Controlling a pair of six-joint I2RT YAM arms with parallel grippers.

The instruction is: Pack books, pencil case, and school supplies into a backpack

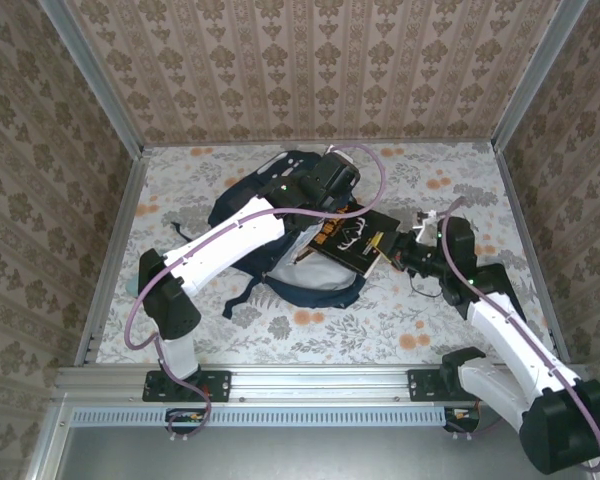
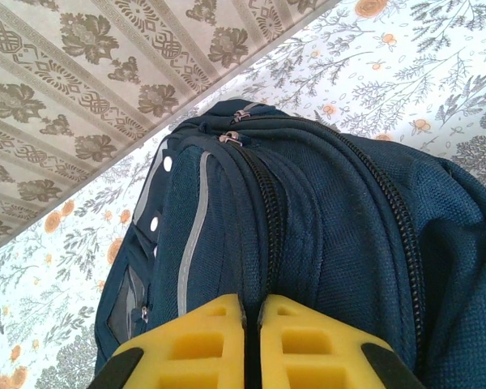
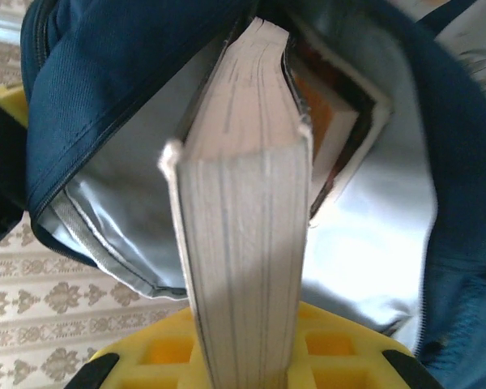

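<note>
From above, the backpack [image 1: 325,292] lies mid-table [image 1: 280,330], nearer the back wall [image 1: 310,70]. Walls close 3 sides. Bare floral surface stays open to the backpack's left, right and front. The left gripper [image 1: 332,180] sits on the backpack's far top edge. The right gripper [image 1: 405,250] reaches in from the right, holding a black book [image 1: 358,238] with gold print, whose left end crosses the backpack's open mouth.

The left wrist view adds the grip itself: the left gripper [image 2: 251,348] has its 2 yellow fingers [image 2: 194,348] pressed together, with a zip ridge of the backpack [image 2: 348,227] running into the slit between them. Open table lies beyond.

The right wrist view shows the right gripper [image 3: 243,361] clamped on the black book [image 3: 243,243], page edges toward the camera. The book's far end is inside the backpack [image 3: 105,81], against the pale lining [image 3: 364,251]. A second, orange book [image 3: 328,121] lies deeper in, just beside it.
</note>
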